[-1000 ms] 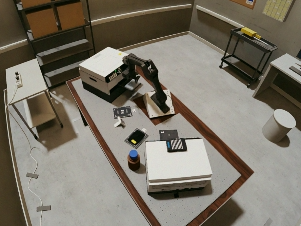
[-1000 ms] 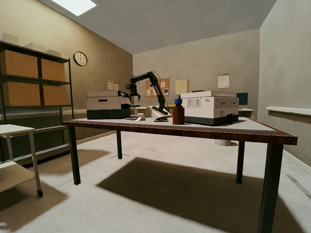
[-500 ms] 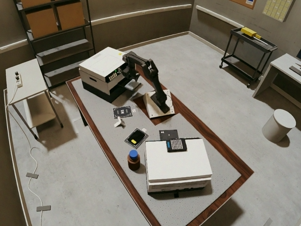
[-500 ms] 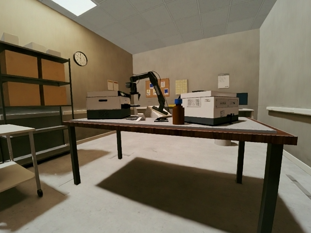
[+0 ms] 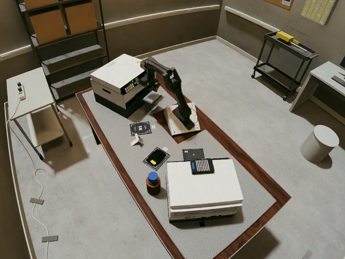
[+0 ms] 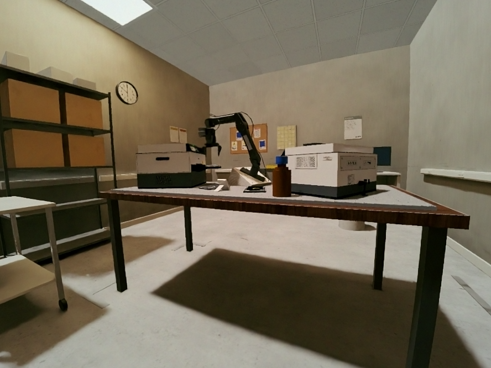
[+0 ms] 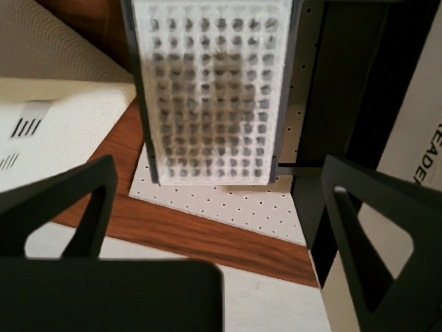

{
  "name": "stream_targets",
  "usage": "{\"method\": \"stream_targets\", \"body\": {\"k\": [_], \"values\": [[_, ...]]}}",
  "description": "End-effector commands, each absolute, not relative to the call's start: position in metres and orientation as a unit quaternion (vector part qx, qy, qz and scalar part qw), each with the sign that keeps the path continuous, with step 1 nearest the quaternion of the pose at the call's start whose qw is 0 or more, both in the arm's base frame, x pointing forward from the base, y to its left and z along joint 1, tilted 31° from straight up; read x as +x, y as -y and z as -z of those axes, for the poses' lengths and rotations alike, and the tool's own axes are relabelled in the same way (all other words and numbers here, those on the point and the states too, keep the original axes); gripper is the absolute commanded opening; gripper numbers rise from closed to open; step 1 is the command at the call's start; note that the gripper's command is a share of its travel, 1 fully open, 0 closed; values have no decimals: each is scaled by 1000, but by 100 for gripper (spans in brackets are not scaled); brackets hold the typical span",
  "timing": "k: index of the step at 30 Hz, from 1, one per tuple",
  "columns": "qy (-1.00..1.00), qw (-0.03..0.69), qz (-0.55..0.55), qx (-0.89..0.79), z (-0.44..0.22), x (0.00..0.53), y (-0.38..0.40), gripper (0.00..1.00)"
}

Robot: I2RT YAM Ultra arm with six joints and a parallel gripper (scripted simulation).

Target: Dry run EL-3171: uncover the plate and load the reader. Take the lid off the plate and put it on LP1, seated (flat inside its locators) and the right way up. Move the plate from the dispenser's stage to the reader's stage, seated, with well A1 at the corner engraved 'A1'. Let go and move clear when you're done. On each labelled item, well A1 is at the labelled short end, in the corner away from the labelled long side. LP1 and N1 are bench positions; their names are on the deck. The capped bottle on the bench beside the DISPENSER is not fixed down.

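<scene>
A wood-edged table (image 5: 281, 195) carries a grey perforated mat (image 5: 117, 156) on which everything stands. At the near end sits the big white dispenser (image 5: 204, 192), and on its top, at the far edge, lies a dark control panel with rows of white keys and a blue display (image 5: 202, 166); just beyond it is a black pad marked A1 (image 5: 193, 154). At the far left end stands the white reader (image 5: 118, 73), with a dark stage jutting from its front toward the arm. On that stage lies the plate (image 7: 212, 90), a clear grid of wells in a dark frame, flat as far as the wrist view shows; which corner holds well A1 cannot be read from here. The black arm (image 5: 172, 83) rises from a white wedge base (image 5: 195, 126) on the right side of the table and bends over toward the reader. Its gripper (image 7: 215, 200) hangs above the far short end of the plate, fingers spread as wide as they go, holding nothing and clear of the plate. Left of the dispenser stands the brown bottle with a blue cap (image 5: 153, 182). Between bottle and reader lie a black tray with a yellow spot (image 5: 156, 158), a small white folded piece (image 5: 137, 140), and a dark locator plate (image 5: 140, 128) with white marks.
</scene>
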State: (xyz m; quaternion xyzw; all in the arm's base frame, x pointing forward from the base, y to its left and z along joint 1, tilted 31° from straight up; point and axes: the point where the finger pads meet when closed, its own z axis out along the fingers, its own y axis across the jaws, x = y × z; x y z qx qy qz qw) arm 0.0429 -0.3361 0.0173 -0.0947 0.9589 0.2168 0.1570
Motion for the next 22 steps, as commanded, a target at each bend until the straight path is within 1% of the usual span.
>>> {"method": "stream_targets", "body": {"k": [1,22], "values": [[-961,160,-206,-92,-32,35,343,100],[-960,159,-212,-92,-27,38,339,100]]}}
